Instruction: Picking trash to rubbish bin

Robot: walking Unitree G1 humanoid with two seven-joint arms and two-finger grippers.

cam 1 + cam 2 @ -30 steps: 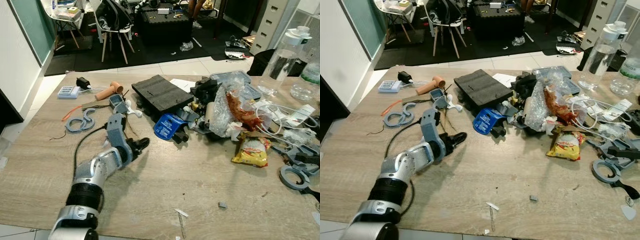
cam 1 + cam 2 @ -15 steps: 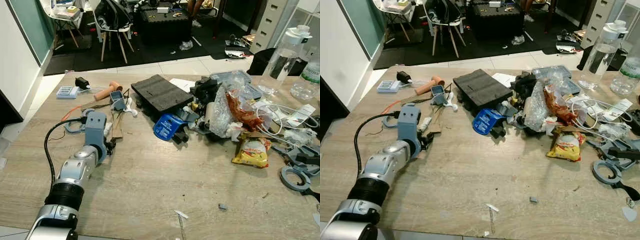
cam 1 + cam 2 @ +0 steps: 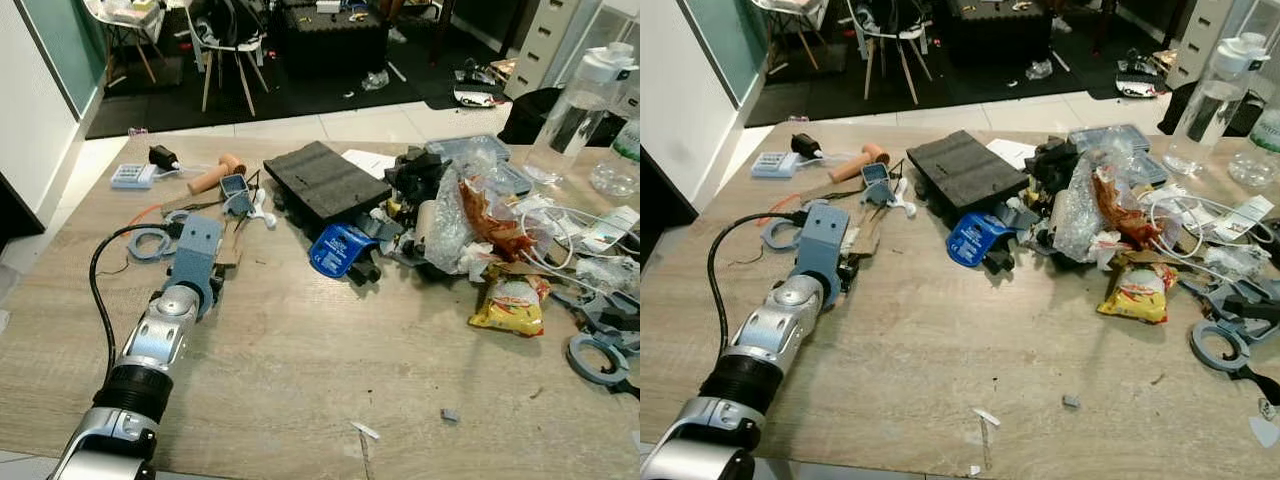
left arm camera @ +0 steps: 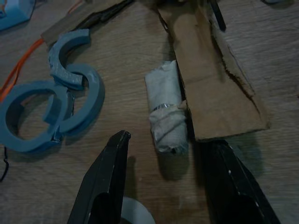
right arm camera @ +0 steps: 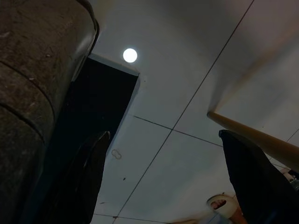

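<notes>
L arm [image 3: 150, 350] stretched fwd from lower left, silver forearm w/ black cuff, blue-grey wrist block [image 3: 196, 252] at far end, black cable looping off its left side. L gripper [image 4: 170, 182] low near the surface, pointing away from the body; 2 black fingers [image 4: 105, 182] spread wide apart, nothing betw them, tips not touching anything. R gripper [image 5: 163, 177] aimed down at the floor, away from the work area; its 2 black fingers [image 5: 252, 172] also well apart, nothing held

No readable text, labels or numbers anywhere.
</notes>
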